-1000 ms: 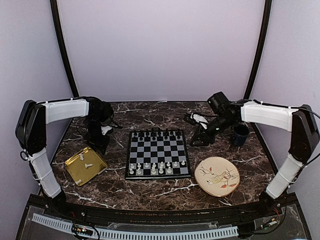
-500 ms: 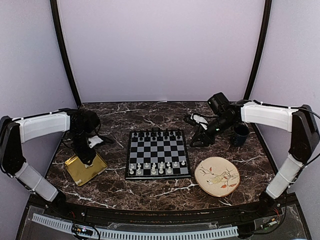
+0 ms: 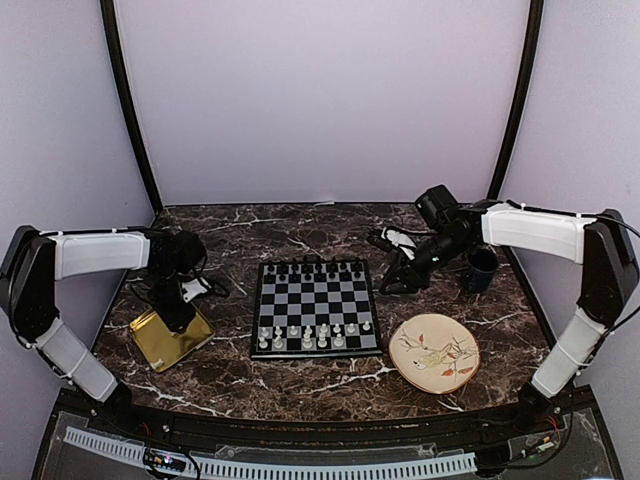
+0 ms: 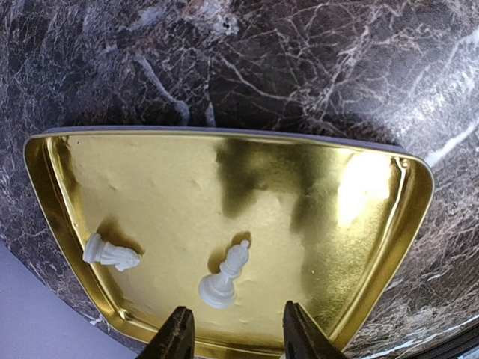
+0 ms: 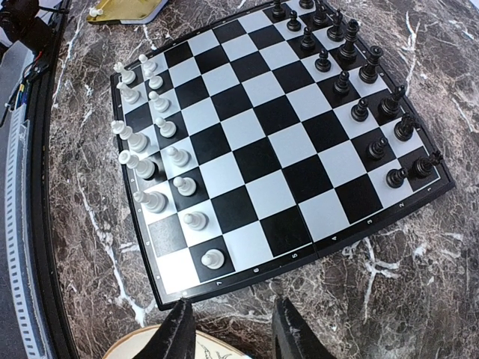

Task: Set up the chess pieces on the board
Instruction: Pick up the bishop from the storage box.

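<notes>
Most white chess pieces [image 5: 178, 155] stood along the 6 o'clock edge of the board [image 3: 316, 300] in the top view, but three lay apart in the gold tray [image 3: 165, 345] at the board's 9 o'clock, among them a slim round-tipped piece [image 4: 223, 278] near the tray's 6 o'clock rim in the wrist view, apparently on its side, and a knight [image 4: 112, 253] at 8 o'clock. Being tiny, light, hard plastic, they would likely skid on the smooth metal, so a pinch across the slim piece's waist looked safest. The left hand [image 4: 233, 336] hovered just above it, fingers moderately spread and holding nothing. The right hand [image 5: 228, 329], likewise parted and empty, hung over the bench at the board's 2 o'clock corner, near the mug [image 3: 480, 268].
</notes>
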Robot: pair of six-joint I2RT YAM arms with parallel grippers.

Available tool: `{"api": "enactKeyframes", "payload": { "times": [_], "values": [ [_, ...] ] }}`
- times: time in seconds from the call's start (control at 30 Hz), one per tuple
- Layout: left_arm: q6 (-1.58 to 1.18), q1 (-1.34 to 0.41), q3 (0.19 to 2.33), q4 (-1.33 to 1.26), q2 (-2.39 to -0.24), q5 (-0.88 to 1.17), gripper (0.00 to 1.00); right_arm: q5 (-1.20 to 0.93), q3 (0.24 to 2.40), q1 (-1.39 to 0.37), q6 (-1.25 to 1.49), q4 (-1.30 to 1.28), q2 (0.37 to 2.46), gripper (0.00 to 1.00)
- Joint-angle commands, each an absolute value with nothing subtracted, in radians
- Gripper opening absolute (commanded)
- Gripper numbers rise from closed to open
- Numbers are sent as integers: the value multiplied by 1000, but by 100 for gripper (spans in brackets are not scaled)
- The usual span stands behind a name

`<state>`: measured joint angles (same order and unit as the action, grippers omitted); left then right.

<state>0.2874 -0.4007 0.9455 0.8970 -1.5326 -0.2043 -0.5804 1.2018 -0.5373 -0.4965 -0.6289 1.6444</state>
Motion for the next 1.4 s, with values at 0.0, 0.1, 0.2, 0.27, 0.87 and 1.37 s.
{"api": "enactKeyframes", "payload": {
  "times": [0.0, 0.1, 0.2, 0.27, 0.87, 1.37],
  "values": [
    [294, -402, 929, 879, -1547, -239, 43, -594, 1206, -537, -505, -628, 1660, 36],
    [292, -401, 926, 885, -1563, -256, 41, -592, 1206, -537, -506, -630, 1663, 36],
    [288, -401, 926, 889, -1574, -277, 39, -592, 1206, -537, -507, -632, 1668, 36],
    [281, -401, 928, 900, -1588, -283, 39, -593, 1206, -537, -509, -632, 1669, 36],
    [273, -401, 918, 924, -1639, -209, 34, -588, 1203, -538, -511, -634, 1668, 35],
    [269, -402, 941, 925, -1682, -210, 30, -581, 1200, -536, -514, -638, 1667, 35]
  ]
}}
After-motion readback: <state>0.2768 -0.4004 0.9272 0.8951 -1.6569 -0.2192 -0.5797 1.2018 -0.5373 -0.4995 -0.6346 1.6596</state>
